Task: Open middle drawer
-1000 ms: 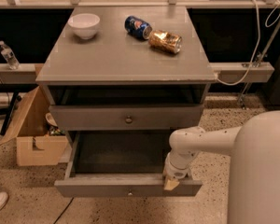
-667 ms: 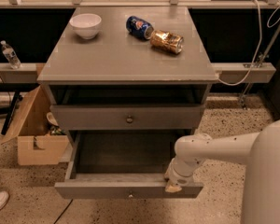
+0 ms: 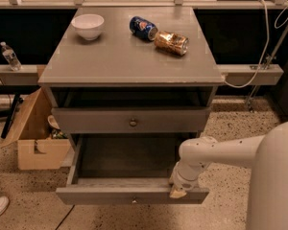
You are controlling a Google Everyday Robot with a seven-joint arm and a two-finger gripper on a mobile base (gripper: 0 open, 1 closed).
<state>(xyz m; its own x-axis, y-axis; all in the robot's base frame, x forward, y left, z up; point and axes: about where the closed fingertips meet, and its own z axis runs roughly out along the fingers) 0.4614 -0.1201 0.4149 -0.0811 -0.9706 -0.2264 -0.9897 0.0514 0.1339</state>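
One gripper (image 3: 178, 191), still at middle drawer (image 3: 115, 194) front

The room looked like a lab or test space, not a home. The floor (image 3: 230, 128) was speckled terrazzo. An open cardboard box (image 3: 38, 152) of odds and ends sat on it at nine o'clock from the grey cabinet (image 3: 129, 66). At two o'clock a loose white cable (image 3: 265, 28) hung over a bare metal ledge (image 3: 252, 73), with dark panels (image 3: 245, 32) behind. A water bottle (image 3: 10, 56) stood at ten o'clock. My gripper (image 3: 178, 191) rested on the front of the middle drawer (image 3: 110, 195), at five o'clock.
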